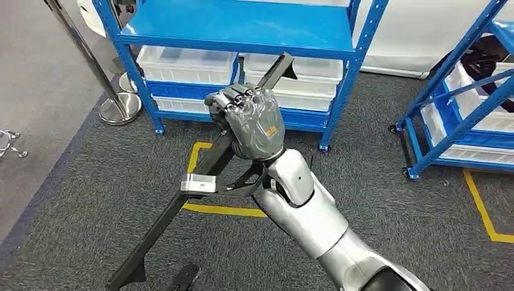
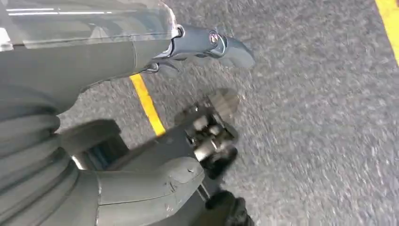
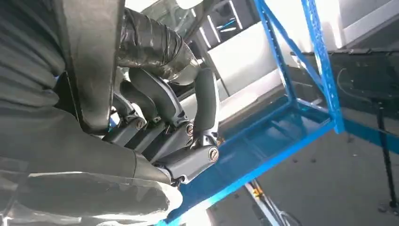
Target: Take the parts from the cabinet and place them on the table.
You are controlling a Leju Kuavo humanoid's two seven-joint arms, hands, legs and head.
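Observation:
A long black metal part [image 1: 176, 212] slants from the shelf front down to the lower left of the head view. My right hand [image 1: 251, 121] grips it around the upper half, fingers wrapped tight. The right wrist view shows those fingers [image 3: 160, 103] curled over the black part [image 3: 89, 56]. My left hand [image 2: 94, 66] hangs over the grey carpet with its fingers [image 2: 211, 41] and thumb [image 2: 155, 183] apart and nothing in it.
The blue cabinet [image 1: 242, 27] stands straight ahead, with white bins [image 1: 188, 63] on its lower shelf. A second blue rack [image 1: 460, 115] is at the right. A metal stanchion base [image 1: 119, 109] sits at the left. Yellow tape [image 1: 221, 210] marks the carpet.

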